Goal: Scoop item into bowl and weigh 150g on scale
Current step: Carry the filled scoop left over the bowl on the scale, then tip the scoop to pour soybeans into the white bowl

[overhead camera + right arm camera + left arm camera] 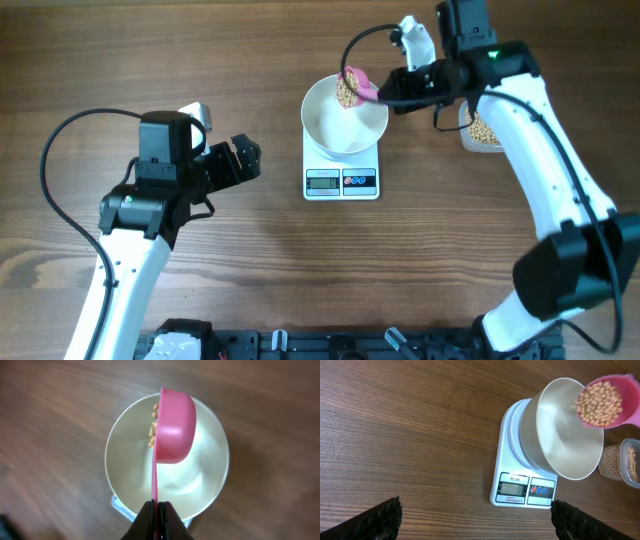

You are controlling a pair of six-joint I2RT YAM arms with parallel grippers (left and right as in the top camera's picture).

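At 9 o'clock of scale (341, 182), well apart, left gripper (240, 160) released and empty, white bowl (325, 125) sitting on scale, right gripper (156, 510) clenched on pink scoop (172, 425) handle, scoop tilted over bowl's 1 o'clock rim, beans (599, 404) heaped in scoop.

Overhead, I look straight down on the whole brown wooden counter (250, 280). My left wrist view faces the small white square digital scale (517, 475) from farther back. My right wrist view looks down from close by, past a pink plastic scoop (175, 430), into the round white bowl (215, 485), which all three views share.
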